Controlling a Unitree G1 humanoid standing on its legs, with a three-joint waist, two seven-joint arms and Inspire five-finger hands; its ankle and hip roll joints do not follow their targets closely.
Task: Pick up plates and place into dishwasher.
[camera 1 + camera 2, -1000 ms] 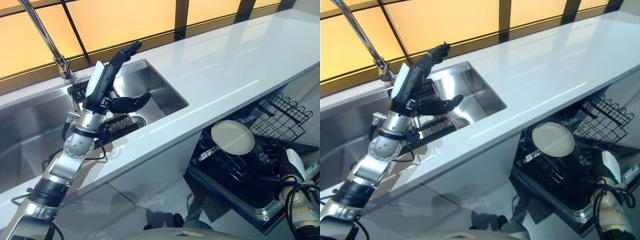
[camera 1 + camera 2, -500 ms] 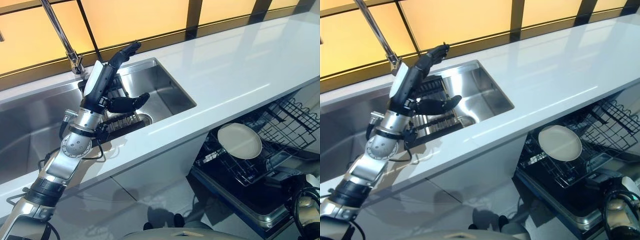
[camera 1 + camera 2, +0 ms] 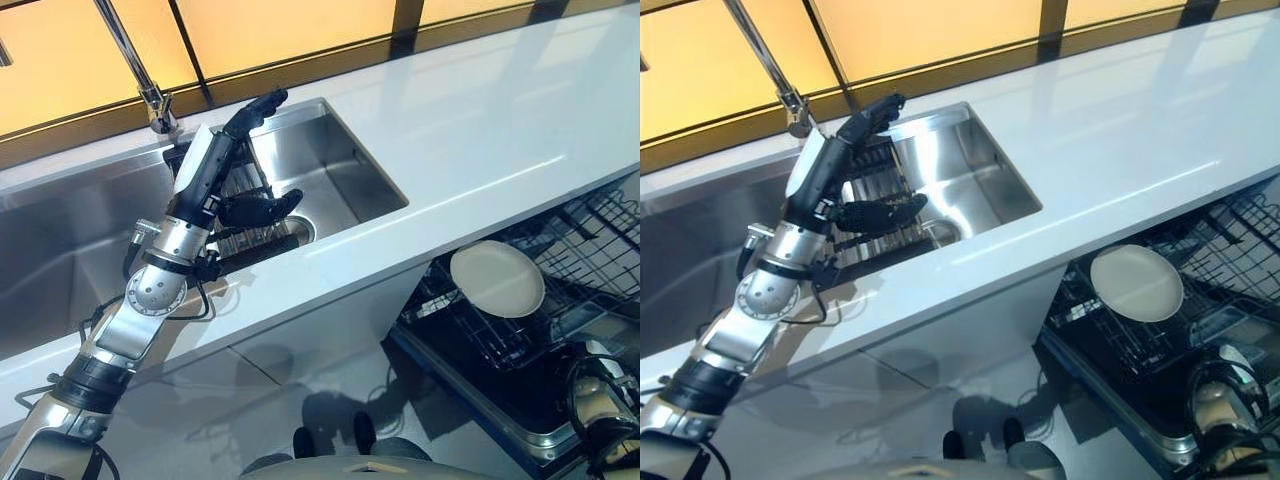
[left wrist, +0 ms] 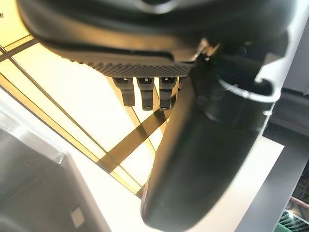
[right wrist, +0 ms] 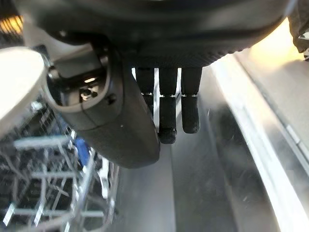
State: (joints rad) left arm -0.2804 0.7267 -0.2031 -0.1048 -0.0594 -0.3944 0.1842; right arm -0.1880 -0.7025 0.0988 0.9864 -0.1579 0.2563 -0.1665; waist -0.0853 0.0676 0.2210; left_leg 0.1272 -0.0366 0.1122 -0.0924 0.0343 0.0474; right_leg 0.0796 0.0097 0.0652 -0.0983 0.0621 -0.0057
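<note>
Leaning tilted in the dishwasher rack [image 3: 470, 325], plate [image 3: 497, 279] apparently faces up.

Steel sink [image 3: 340, 170] in white counter [image 3: 480, 130], tall tap [image 3: 135, 60] behind, amber window panels [image 3: 280, 25].

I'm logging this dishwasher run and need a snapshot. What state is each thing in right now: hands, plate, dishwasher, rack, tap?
left hand: open, fingers straight, raised over the sink, holding nothing.
right hand: closed, empty, low beside the dishwasher rack.
plate: in the dishwasher rack, leaning tilted.
dishwasher rack: pulled out.
dishwasher door: open, folded down.
tap: no water seen running.
</note>
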